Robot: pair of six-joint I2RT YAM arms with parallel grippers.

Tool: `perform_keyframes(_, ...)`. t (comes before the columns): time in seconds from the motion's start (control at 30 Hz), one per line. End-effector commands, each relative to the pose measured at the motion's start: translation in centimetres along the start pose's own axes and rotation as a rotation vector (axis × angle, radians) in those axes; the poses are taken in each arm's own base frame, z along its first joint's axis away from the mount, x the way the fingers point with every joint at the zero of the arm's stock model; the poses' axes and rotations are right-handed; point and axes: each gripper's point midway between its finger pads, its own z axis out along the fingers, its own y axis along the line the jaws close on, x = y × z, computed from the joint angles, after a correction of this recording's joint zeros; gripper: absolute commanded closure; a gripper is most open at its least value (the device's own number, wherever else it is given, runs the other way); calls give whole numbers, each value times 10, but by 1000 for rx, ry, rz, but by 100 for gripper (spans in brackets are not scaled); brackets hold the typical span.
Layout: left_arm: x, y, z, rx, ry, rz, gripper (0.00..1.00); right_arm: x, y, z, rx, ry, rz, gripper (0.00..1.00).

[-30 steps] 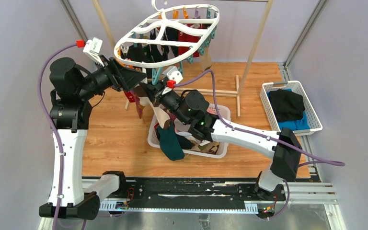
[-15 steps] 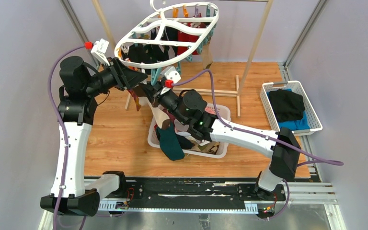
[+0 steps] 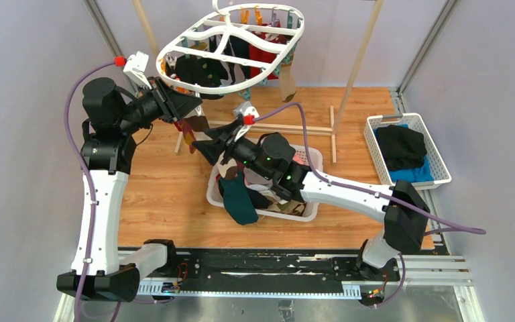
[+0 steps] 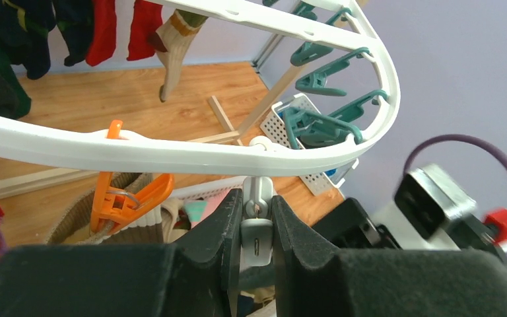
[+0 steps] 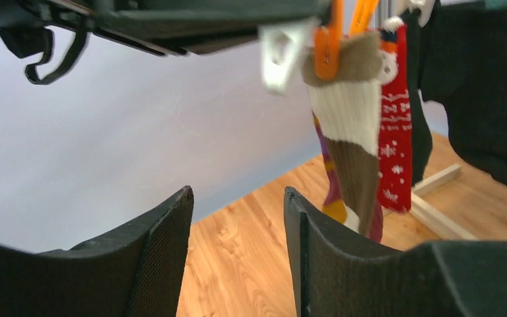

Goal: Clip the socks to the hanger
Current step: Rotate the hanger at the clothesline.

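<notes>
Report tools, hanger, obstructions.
Left tool shut on white clip under white oval plastic hanger. Right tool open, empty. Brown-cream sock clipped by orange clothespin. No obstruction seen.

The right hand (image 5: 237, 198) has free room ahead; hanging socks (image 5: 346, 119) crowd beside.

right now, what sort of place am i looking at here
Most likely a robot test cell staged as a laundry corner: metal frame posts and plain walls box in a small wood-look floor, a white clip hanger carries socks, and white laundry baskets sit on that floor.
</notes>
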Motion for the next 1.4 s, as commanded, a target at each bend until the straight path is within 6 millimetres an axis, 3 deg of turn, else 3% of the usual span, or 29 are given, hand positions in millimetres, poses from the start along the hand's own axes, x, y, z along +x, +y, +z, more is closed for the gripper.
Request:
perform_keyframes(0.0,-1,-2,-5,-11,-9,25,80,-27,-6,-19,-96,-101,257,47)
perform_keyframes(0.1,-1,1,-7,-39,-14,14,80,-36,-9,-26,-104,-156,269,45)
perform_keyframes(0.33,7,27,-14,-199,-65,-108,80,-31,-14,-33,233,-134,-243,45)
perform_keyframes(0.53,10,37,-20,-277,-83,-147,80,-37,-22,-32,363,-155,-444,47)
perform_keyframes(0.73,5,28,-20,-244,-79,-121,76,-45,-4,-4,131,-119,-385,53)
perform_keyframes(0.93,1,13,-16,-154,-66,-78,73,-59,2,-3,9,-129,-411,53)
perform_keyframes(1.07,3,0,-12,-62,-35,-61,71,-58,-7,-2,-122,-113,-453,53)
perform_keyframes(1.1,3,-3,-11,-44,-30,-54,71,-54,10,-7,-179,-86,46,56)
perform_keyframes(1.13,3,-7,-11,-19,-27,-43,70,-53,14,-12,-217,-79,225,55)
perform_keyframes(1.23,1,-15,-13,15,-33,-19,70,-52,17,-23,-279,-119,397,52)
perform_keyframes(1.37,1,-21,-13,49,-29,-23,71,-50,19,-24,-316,-156,564,50)
